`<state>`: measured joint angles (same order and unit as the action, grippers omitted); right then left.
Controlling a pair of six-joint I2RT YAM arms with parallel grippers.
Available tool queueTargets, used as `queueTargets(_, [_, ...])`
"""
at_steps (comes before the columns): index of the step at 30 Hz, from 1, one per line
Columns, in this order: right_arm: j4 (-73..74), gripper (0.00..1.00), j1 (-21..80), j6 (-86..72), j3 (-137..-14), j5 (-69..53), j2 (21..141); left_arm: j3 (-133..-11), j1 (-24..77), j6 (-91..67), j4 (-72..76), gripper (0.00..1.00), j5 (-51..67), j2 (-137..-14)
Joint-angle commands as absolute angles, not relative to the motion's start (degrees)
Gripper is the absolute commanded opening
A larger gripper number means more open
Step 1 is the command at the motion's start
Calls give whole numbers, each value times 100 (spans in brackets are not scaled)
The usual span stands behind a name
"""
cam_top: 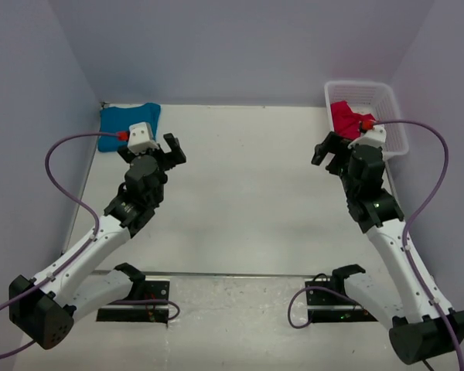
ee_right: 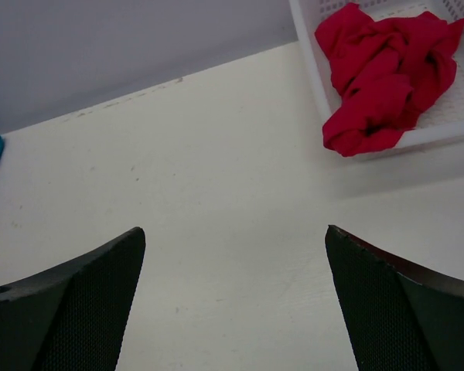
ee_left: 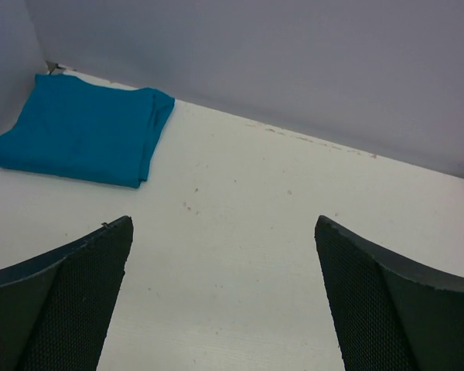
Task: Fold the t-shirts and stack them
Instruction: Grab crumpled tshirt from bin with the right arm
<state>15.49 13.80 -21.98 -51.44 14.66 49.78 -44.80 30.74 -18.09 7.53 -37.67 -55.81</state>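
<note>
Across the white worktop (cam_top: 247, 201), the biggest thing is the white mesh basket (cam_top: 383, 104) in the far right corner, with the red t-shirt (cam_top: 344, 117) crumpled up inside it and a bit spilling over the rim. Over in the far left corner, the teal-blue t-shirt (cam_top: 120, 120) lies folded flat on the worktop, right by the walls. Both the left end effector (ee_left: 223, 224) and the right end effector (ee_right: 234, 229) hang over bare worktop with jaws spread wide, gripping nothing, each near its shirt but not touching.
</note>
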Motion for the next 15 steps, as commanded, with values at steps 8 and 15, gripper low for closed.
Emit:
queueTargets(8, [2539,98,178,-2048,-7644,2180,7887,-4641,3225,-2926,-369,100,-3815,-5915])
queueTargets(15, [2461,59,-509,-2294,-8401,1390,9462,-4430,3313,-2804,-255,100,-3973,-5880])
